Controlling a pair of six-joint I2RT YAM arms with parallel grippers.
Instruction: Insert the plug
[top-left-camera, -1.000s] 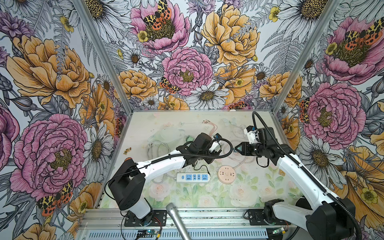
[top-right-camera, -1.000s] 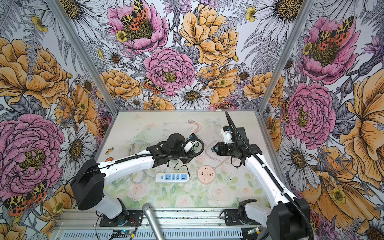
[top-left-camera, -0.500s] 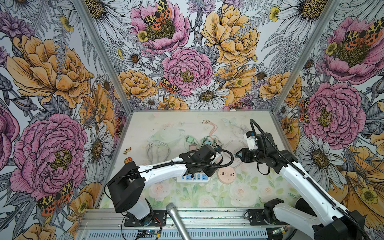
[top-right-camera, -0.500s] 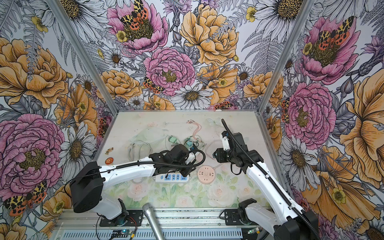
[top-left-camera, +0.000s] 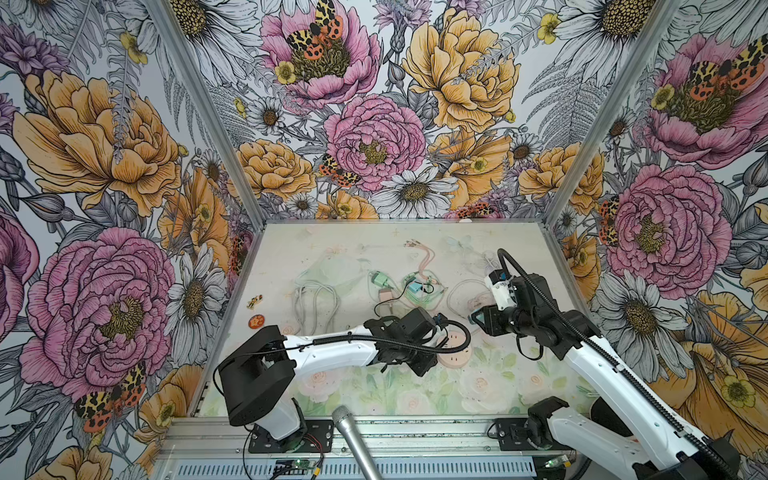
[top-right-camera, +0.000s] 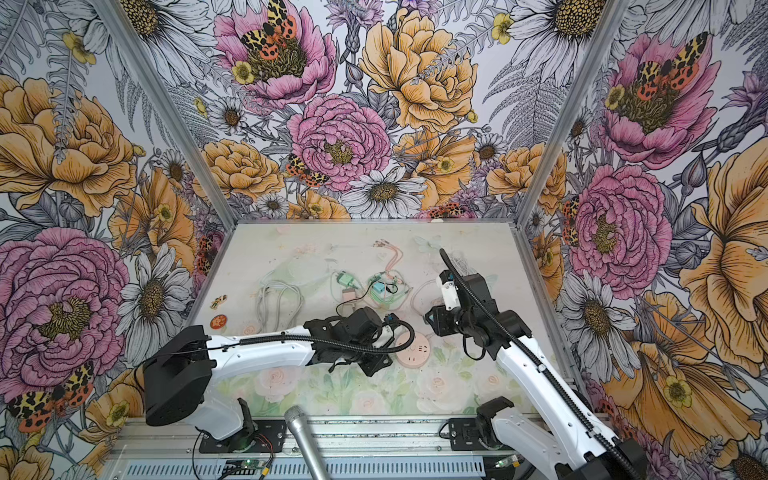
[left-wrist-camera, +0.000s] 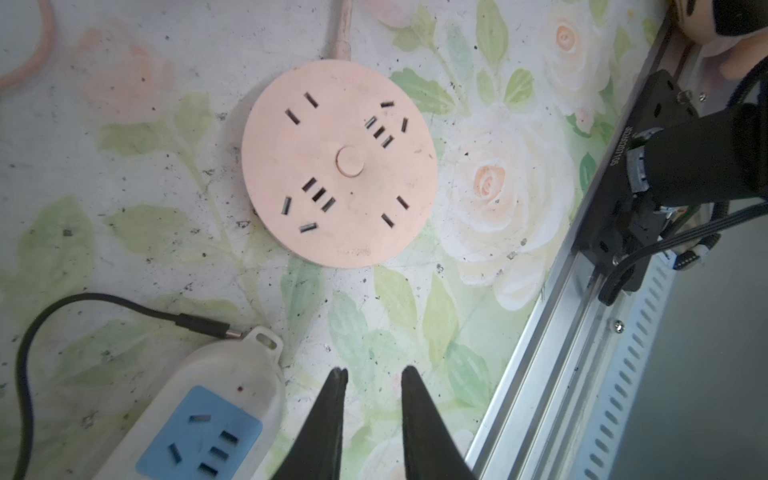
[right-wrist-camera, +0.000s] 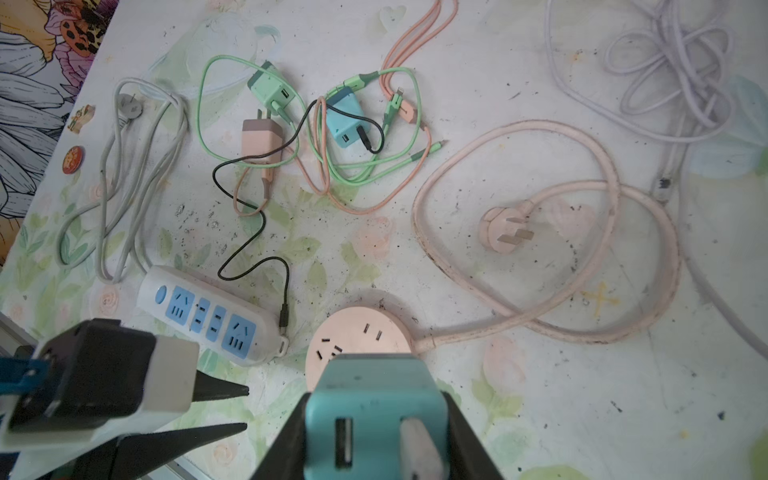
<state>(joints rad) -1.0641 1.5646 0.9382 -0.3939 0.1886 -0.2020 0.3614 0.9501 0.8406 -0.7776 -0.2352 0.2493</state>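
My right gripper is shut on a teal charger plug, whose USB face looks into the right wrist view. It hangs above the table just behind a round pink socket; in both top views the plug shows at the tip of the gripper. My left gripper is open by a narrow gap with nothing between its fingers. It hovers low between the end of a white power strip with blue outlets and the front rail, close to the round pink socket.
Behind lie a green charger, a second teal charger and a pink charger, tangled in thin cables. The socket's pink cord and plug loop to the right. Grey cable lies left, lilac cable far right. A microphone sticks up at the front.
My left arm has swung toward the front, over the power strip, and its jaws have narrowed. My right arm has come forward with the teal plug.
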